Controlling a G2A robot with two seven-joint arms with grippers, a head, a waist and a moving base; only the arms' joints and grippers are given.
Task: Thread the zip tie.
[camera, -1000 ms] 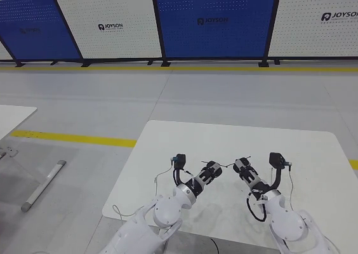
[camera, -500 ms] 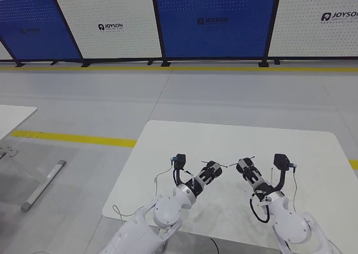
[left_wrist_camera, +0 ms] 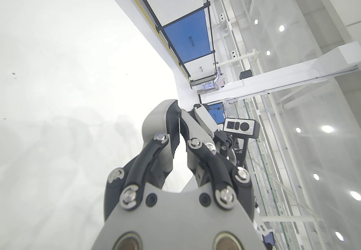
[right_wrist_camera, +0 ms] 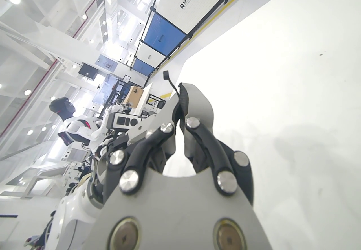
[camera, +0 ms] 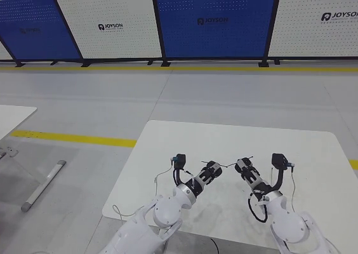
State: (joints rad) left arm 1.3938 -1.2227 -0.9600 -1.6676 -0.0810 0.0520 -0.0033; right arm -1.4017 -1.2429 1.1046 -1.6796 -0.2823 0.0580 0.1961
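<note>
Right jaws: closed on a black zip tie (right_wrist_camera: 170,82); its head end pokes out past the tips.
Left jaws: closed tight with no gap; they pinch the other tie.
Placement: the left jaws are at 9 o'clock of the right jaws, tips near each other, over the middle of the white counter (camera: 230,136).

Two zip ties (right_wrist_camera: 171,82), two arms (camera: 166,213) (camera: 282,219), two tables (camera: 293,143) (camera: 1,120)
</note>
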